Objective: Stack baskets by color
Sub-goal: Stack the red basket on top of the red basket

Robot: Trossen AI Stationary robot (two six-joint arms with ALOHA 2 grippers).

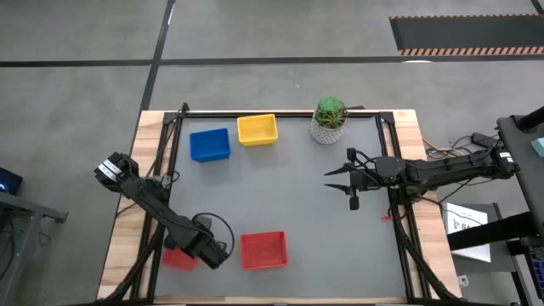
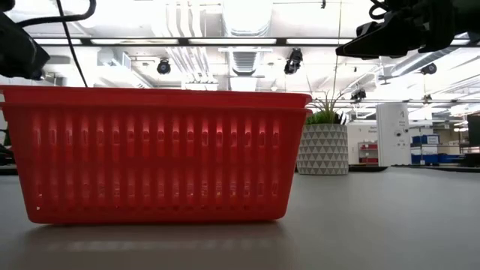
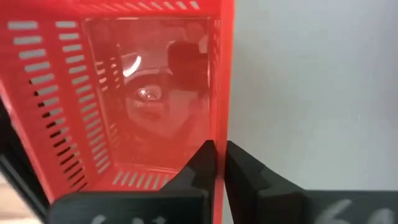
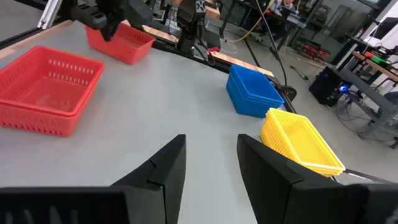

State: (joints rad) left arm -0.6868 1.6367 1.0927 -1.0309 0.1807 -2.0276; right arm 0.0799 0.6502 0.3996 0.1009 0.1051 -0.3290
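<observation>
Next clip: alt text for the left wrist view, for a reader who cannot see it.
The left tool is shut on the side wall of a red basket, one finger inside and the other outside. Grey table fills the rest.

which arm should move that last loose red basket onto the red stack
Left. The left gripper is already shut on the wall of the loose red basket, close beside the red stack. The right gripper hangs open over the table's far right, well away from both.
</observation>
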